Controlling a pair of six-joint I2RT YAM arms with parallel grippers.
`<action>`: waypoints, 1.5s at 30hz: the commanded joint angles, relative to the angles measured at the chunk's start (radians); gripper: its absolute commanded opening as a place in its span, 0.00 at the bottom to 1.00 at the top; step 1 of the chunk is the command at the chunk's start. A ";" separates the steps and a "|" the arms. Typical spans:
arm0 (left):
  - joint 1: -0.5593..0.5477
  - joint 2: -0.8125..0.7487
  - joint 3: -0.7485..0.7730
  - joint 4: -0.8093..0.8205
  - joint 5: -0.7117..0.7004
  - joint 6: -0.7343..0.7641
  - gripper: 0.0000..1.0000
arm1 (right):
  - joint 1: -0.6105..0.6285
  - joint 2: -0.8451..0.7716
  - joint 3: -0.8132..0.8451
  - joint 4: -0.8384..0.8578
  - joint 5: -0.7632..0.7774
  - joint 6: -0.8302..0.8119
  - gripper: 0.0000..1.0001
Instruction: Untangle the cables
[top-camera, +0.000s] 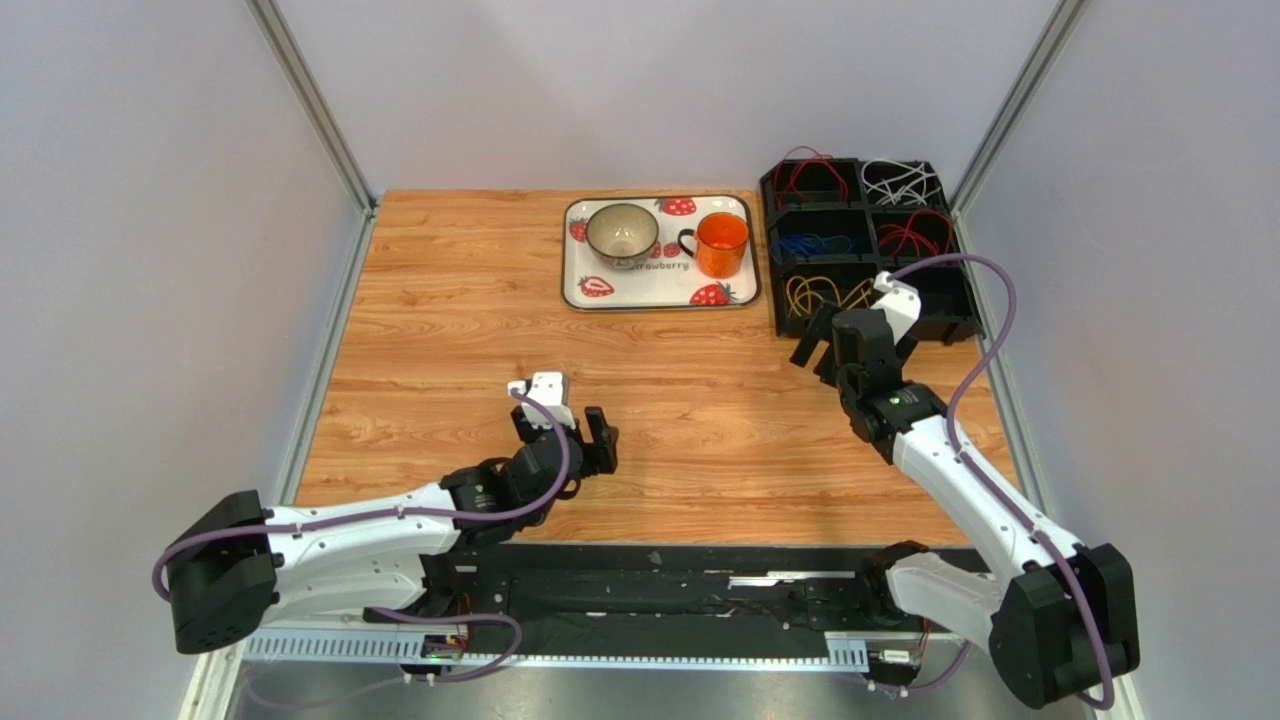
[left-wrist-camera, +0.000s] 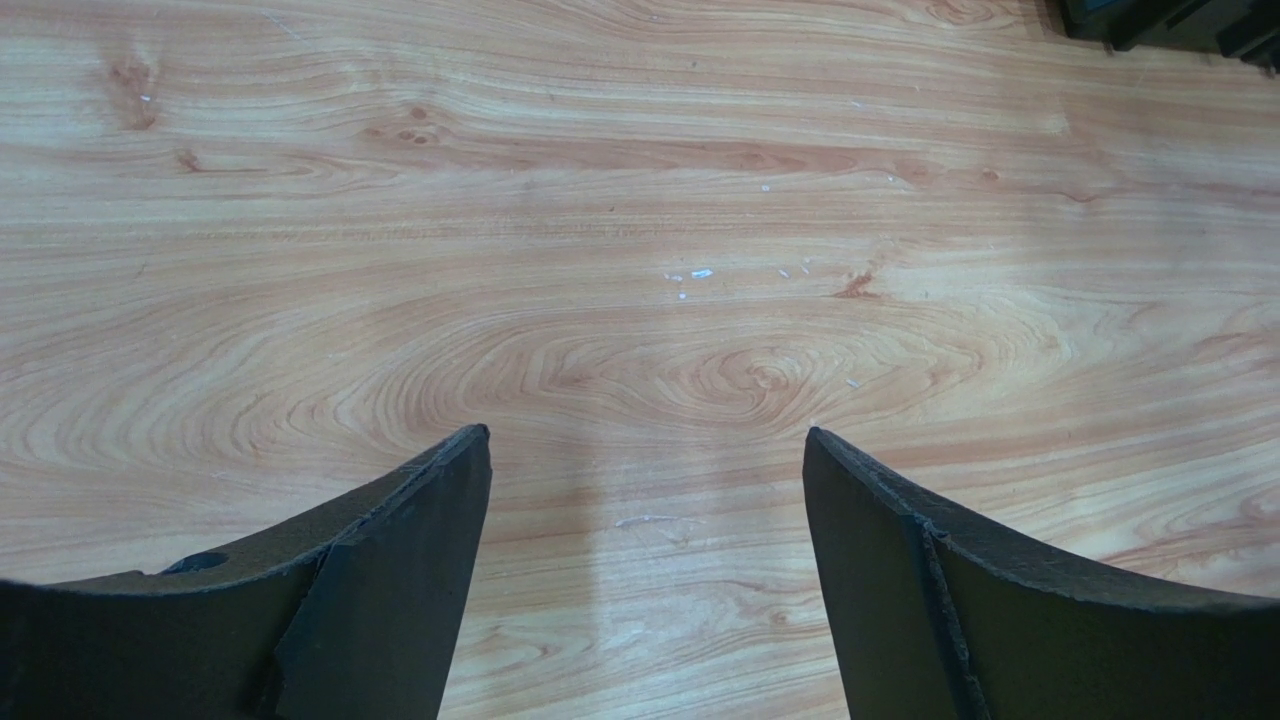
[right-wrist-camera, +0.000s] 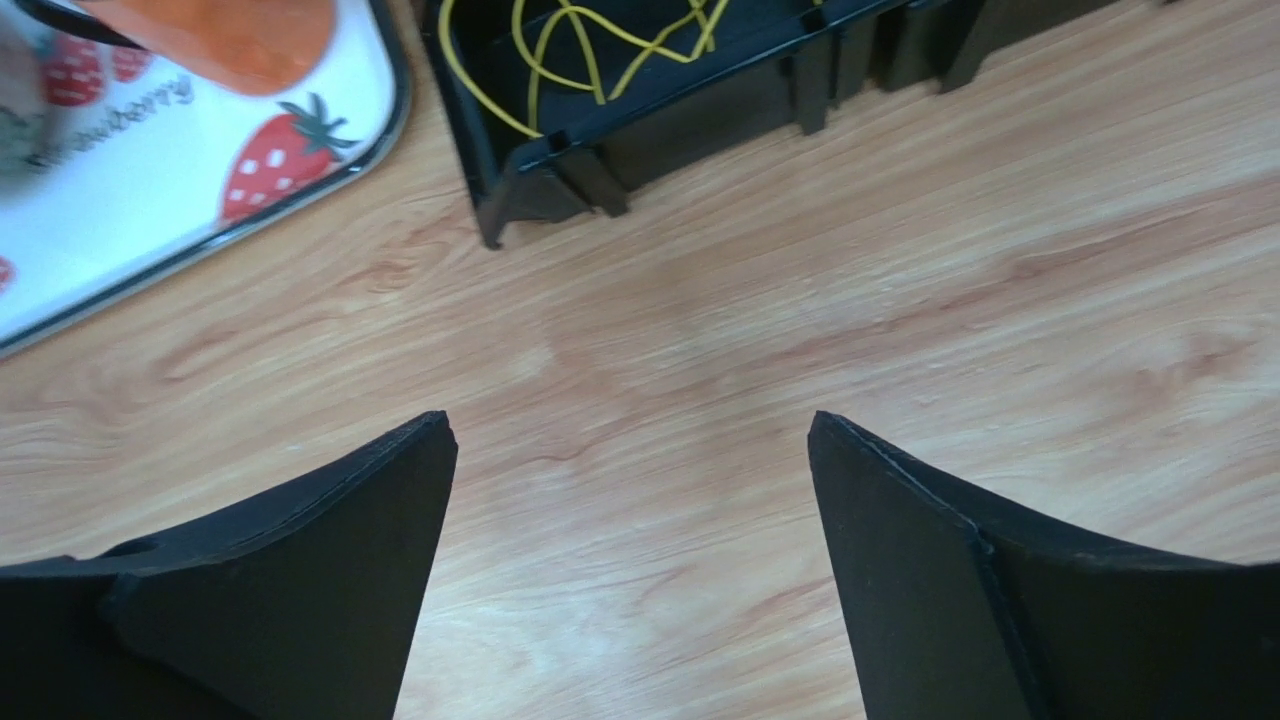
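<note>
Wood-grain table (top-camera: 451, 330) carries the cables (top-camera: 816, 242) at its far right, grouped by colour in a black compartment tray (top-camera: 771, 255). The left end effector (left-wrist-camera: 646, 450) and right end effector (right-wrist-camera: 631, 435) are both spread, holding nothing. Sorting looks essentially finished, so the next move is probably just checking for stray wires.

Only legible text: "Strawberry", printed on the tray (top-camera: 646, 285) just left of the orange cup (top-camera: 723, 243). The right wrist view catches only "…wberry". No other labels or numbers.
</note>
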 joint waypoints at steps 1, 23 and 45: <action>-0.002 0.011 0.006 -0.004 0.014 -0.017 0.84 | 0.000 0.005 -0.045 0.072 0.139 -0.124 0.89; -0.004 0.020 0.004 0.018 0.051 0.002 0.84 | -0.003 0.044 -0.159 0.353 0.305 -0.469 0.76; -0.004 0.045 0.016 0.019 0.056 0.008 0.83 | -0.204 0.068 -0.581 1.221 -0.090 -0.523 1.00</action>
